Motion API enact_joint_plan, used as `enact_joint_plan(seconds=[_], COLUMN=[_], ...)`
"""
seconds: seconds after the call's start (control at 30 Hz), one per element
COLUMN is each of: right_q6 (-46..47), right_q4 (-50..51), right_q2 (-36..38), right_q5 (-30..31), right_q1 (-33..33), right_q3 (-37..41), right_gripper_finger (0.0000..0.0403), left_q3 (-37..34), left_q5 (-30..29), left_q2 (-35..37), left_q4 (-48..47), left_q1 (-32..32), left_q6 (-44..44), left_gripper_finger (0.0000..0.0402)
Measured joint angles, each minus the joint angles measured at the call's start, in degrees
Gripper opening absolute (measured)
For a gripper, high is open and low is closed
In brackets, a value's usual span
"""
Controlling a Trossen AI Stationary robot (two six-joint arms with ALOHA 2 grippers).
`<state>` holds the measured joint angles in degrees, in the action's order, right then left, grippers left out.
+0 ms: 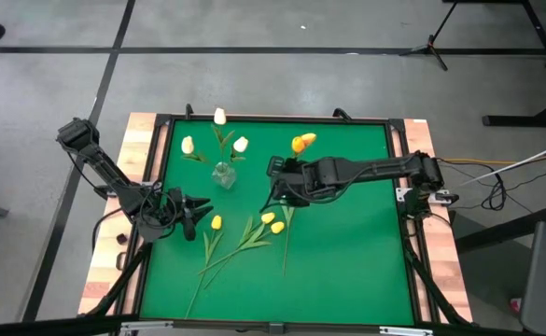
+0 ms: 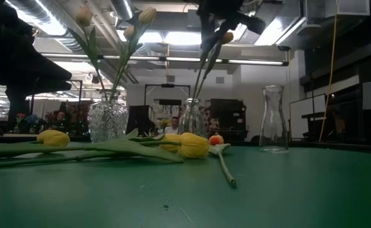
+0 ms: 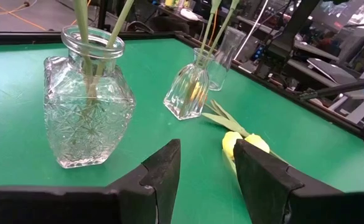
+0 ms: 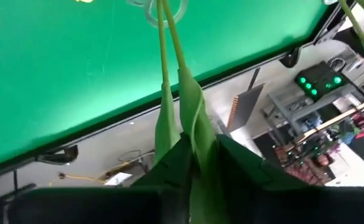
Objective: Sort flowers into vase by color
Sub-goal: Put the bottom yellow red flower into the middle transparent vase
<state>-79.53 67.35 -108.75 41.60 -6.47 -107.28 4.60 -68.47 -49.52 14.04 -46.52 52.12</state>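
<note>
Gripping two green tulip stems (image 4: 180, 87) in the right end effector (image 4: 197, 158) above the table (image 1: 347, 271). Hovering still with fingers parted and holding nothing, left end effector (image 3: 206, 177) beside a yellow tulip (image 1: 216, 222).

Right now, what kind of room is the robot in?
Probably a robotics lab or workshop. Long ceiling lights hang over a bare concrete floor, there's electronics with green lights, and the green table has robot arms.

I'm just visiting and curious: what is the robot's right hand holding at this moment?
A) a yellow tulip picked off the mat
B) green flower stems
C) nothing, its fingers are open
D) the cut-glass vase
B: the right wrist view shows the right hand clamped on green flower stems.
</note>
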Motion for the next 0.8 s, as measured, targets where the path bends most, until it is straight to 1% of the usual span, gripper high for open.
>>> enact_joint_plan(seconds=[0.27,0.43,0.63,0.73,0.8], right_q6=[5.9,9.9,13.3,16.2,18.1], right_q4=[0.0,0.0,0.3,1.2,1.3], right_q2=[0.0,0.5,0.9,0.9,0.9], right_q5=[0.2,-4.7,-7.4,-8.5,-10.2], right_q1=[0.7,0.9,1.3,1.3,1.2], right_q3=[0.0,0.0,-0.2,-1.9,-3.6], right_gripper_finger=[0.0161,0.0205,0.0235,0.0243,0.0246], left_q3=[0.0,0.0,0.0,0.0,0.0], left_q5=[0.0,-0.1,-1.5,-1.6,-1.6], left_q2=[0.0,0.0,0.0,0.0,0.0], left_q4=[0.0,0.0,0.0,0.0,0.0], left_q1=[0.0,0.0,0.0,0.0,0.0], left_q6=[0.0,0.0,0.0,0.0,0.0], left_gripper_finger=[0.0148,0.0148,0.0148,0.0148,0.0148])
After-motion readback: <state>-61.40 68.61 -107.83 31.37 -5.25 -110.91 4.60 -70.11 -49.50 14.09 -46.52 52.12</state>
